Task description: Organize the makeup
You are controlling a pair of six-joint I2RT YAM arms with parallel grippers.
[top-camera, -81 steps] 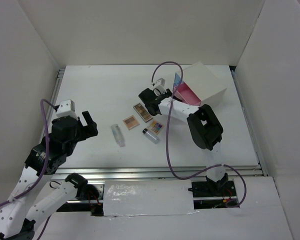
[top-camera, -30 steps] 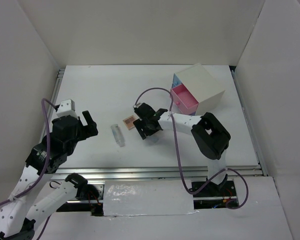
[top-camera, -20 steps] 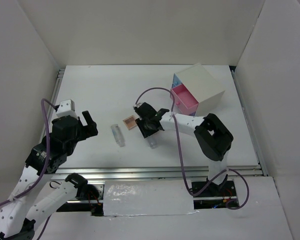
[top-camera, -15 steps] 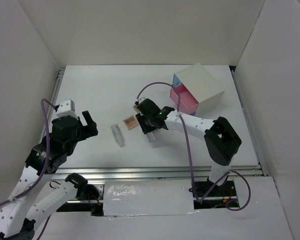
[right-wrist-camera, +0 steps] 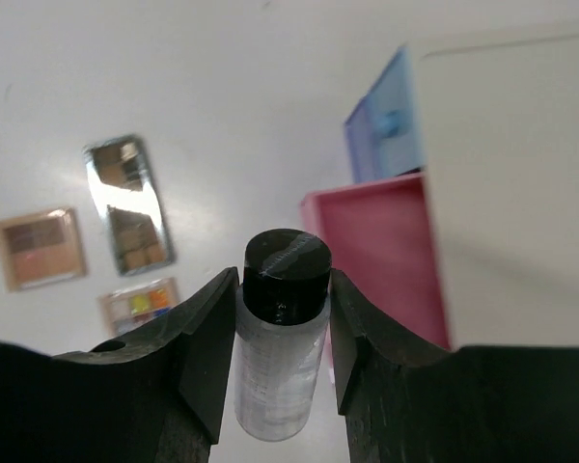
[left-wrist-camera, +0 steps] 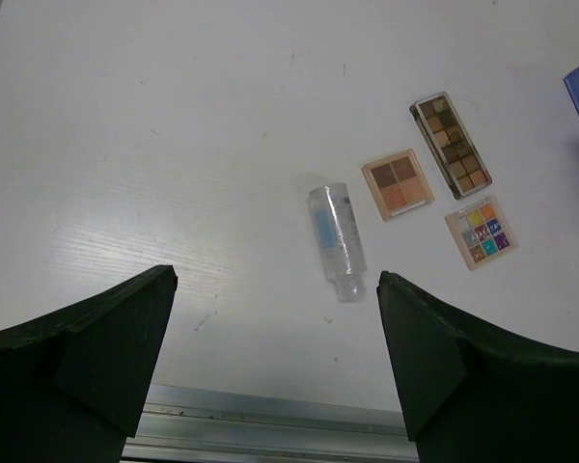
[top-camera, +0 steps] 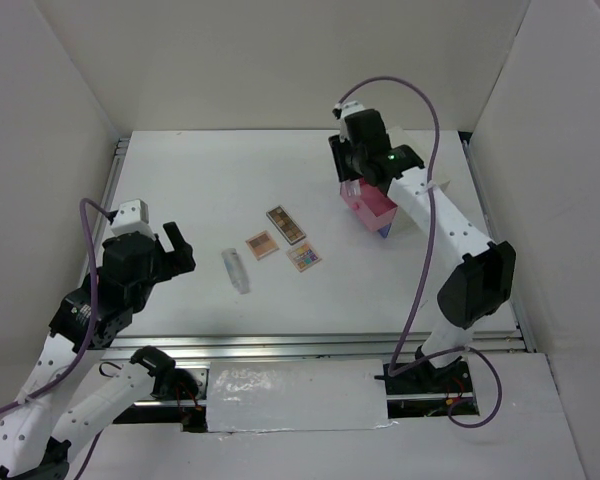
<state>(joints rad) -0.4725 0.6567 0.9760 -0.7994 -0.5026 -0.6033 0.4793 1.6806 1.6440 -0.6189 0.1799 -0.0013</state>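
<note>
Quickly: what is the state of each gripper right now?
Left gripper: open, holding nothing.
Right gripper: closed on the clear tube with a black cap.

Matt white table (left-wrist-camera: 174,145), dull metal rail (left-wrist-camera: 270,424), clear tube (left-wrist-camera: 336,230) of glossy plastic, black-capped tube (right-wrist-camera: 280,371) of frosted plastic (cap faintly scuffed), fingers (right-wrist-camera: 198,362) of matt black plastic, brown palette (right-wrist-camera: 125,204) with mirror-shiny face, pink drawer (right-wrist-camera: 376,251) of smooth plastic

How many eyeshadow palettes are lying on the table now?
3. The brown palette lies at the back, the peach palette is left of it and nearer, and the multicoloured palette is nearest, on the right. All are close together but apart; none looks hidden.
</note>
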